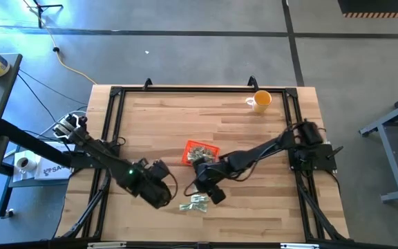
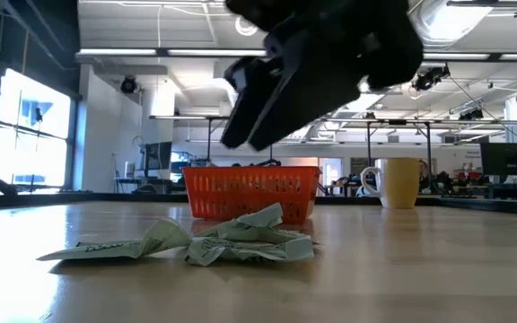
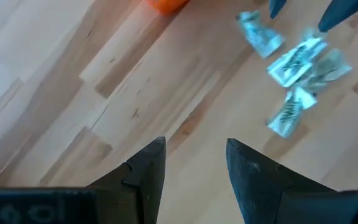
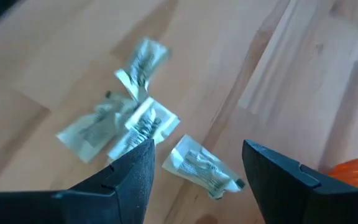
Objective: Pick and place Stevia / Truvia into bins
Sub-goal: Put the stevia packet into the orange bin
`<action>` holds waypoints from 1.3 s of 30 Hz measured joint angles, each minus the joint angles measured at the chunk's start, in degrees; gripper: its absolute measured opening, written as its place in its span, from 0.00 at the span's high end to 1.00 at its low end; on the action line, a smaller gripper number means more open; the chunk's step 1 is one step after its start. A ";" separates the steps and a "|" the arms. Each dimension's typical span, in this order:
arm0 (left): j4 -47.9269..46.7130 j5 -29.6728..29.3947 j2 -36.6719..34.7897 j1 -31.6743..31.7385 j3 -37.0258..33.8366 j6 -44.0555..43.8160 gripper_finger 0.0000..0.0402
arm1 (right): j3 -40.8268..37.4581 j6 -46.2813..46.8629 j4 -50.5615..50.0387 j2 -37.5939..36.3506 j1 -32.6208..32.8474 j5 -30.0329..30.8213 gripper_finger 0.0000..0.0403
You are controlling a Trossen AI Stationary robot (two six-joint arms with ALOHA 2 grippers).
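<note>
A: High view shows what the wrist views miss: packets already in the tray [image 1: 200, 151], plus a cup [image 1: 260, 101].

B: Loose packets [image 4: 138, 127]?

A: About four, near the tray. Right gripper [image 4: 194, 168] hangs over them, fingers spread, empty; left gripper [image 3: 194, 168] likewise, beside them.

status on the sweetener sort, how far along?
Partly done. Done: some packets already lie in the orange tray. In hand: nothing; the right hand is open above the loose pile of green and white packets, and the left hand is open over bare wood beside it. Left: that pile on the table, at least four packets.
</note>
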 joint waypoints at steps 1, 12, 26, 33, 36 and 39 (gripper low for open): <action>-0.77 -0.35 0.06 -0.72 -0.17 -1.51 0.49 | 1.65 -0.03 -1.72 1.54 -0.12 -0.42 0.42; -4.23 -3.66 0.05 -5.37 -2.77 -11.88 0.49 | 13.25 -9.01 -16.20 12.58 -0.84 4.67 0.53; -4.72 -6.12 0.05 -8.27 -4.01 -15.83 0.49 | 14.72 -5.55 -23.61 13.56 -0.72 8.36 0.90; -5.01 -6.68 0.05 -8.25 -4.01 -15.41 0.49 | 23.16 -0.38 -28.08 12.53 -0.36 6.43 0.99; -4.97 -7.66 0.05 -8.25 -4.01 -15.39 0.49 | 29.62 1.14 -29.66 8.94 -0.98 8.29 0.99; -4.94 -9.08 0.05 -8.20 -4.01 -15.29 0.49 | 34.52 1.82 -33.79 7.86 -3.43 12.89 0.99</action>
